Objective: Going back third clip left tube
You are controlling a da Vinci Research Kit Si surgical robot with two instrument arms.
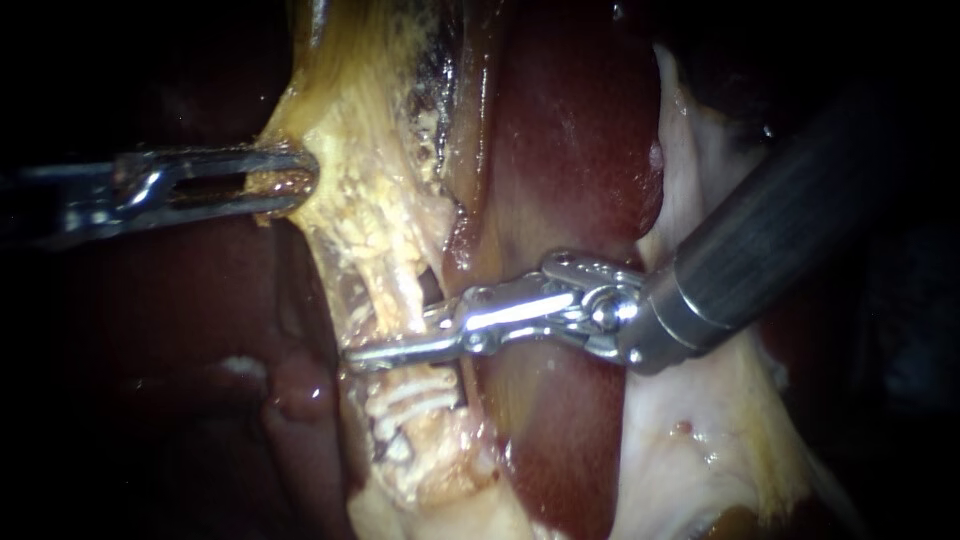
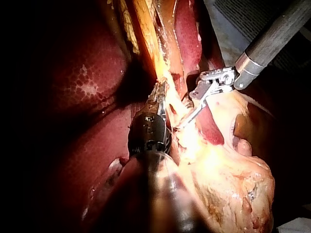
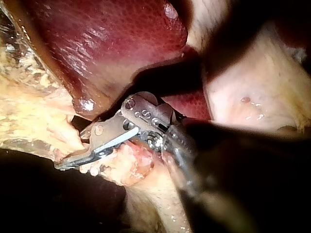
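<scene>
My left instrument (image 1: 297, 181) comes in from the left, its slotted jaws shut on the edge of the yellow fatty tissue (image 1: 370, 170). In its wrist view the same jaws (image 2: 159, 95) hold that yellow strand taut. My right instrument (image 1: 388, 338) reaches in from the right. Its thin jaws stand slightly apart across the left tube (image 1: 392, 292), one jaw in front and the other partly behind tissue. Pale ribbed clips (image 1: 412, 392) sit on the tube just below those jaws. The right wrist view shows the jaw tips (image 3: 65, 164) against yellow tissue.
The dark red liver (image 1: 580, 150) lies right behind my right instrument's wrist. Pale whitish tissue (image 1: 690, 440) spreads under its shaft. A small reddish lump (image 1: 298, 385) sits left of the tube. Darkness fills the far left and right.
</scene>
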